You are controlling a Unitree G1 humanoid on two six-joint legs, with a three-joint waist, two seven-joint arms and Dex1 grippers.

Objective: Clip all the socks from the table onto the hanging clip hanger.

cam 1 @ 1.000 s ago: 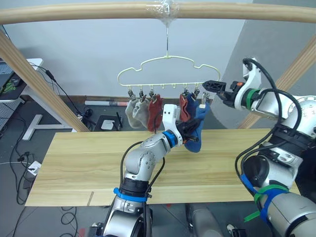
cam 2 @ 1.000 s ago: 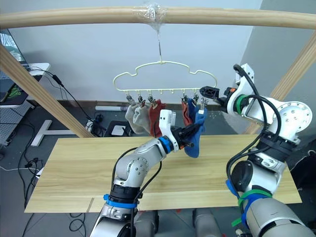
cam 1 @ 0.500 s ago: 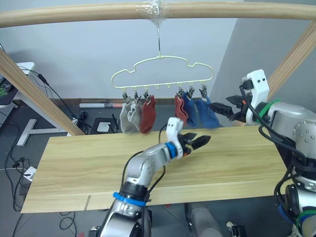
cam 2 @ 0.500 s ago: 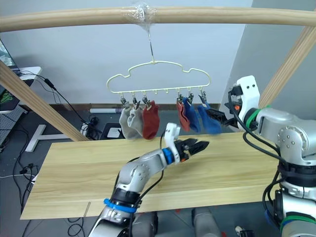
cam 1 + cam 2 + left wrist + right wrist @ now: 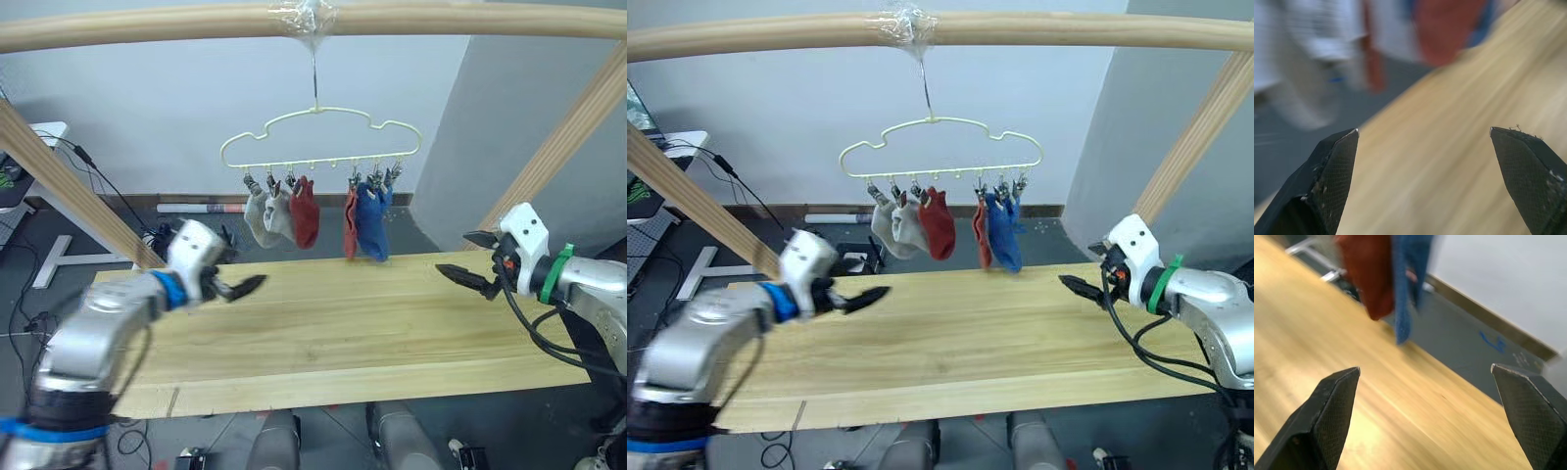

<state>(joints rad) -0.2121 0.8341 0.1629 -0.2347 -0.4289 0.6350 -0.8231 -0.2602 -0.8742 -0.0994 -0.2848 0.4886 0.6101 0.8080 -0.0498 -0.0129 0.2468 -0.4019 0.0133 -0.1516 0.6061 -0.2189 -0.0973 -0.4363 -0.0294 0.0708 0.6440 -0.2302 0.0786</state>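
The left gripper (image 5: 238,287) hangs over the left part of the table (image 5: 323,338) with its two black fingers spread wide and nothing between them, and the right gripper (image 5: 468,262) sits over the table's right part in the same way, jaws parted and empty, pointing inward along the boards. Both are low and well apart from the clip hanger (image 5: 320,138), one on each side of it — which reads as two arms drawn back from work that looks finished rather than poised for a pick. The socks (image 5: 316,210) are all up on the hanger: two light grey and one rust red bunched at the left clips, one rust red and two blue at the right clips, each pinched by its cuff so the toe hangs free just above the far edge of the wood. A few middle clips carry nothing. The hanger's hook goes up to a taped spot on the round wooden pole (image 5: 147,25), so it can swing if nudged. No sock lies on the planks, so by my reading nothing is left to clip. For room, the broad tabletop is open in front of both grippers; the tight places are the slanted pole legs (image 5: 64,172) at either side and the dangling sock toes along the back edge.
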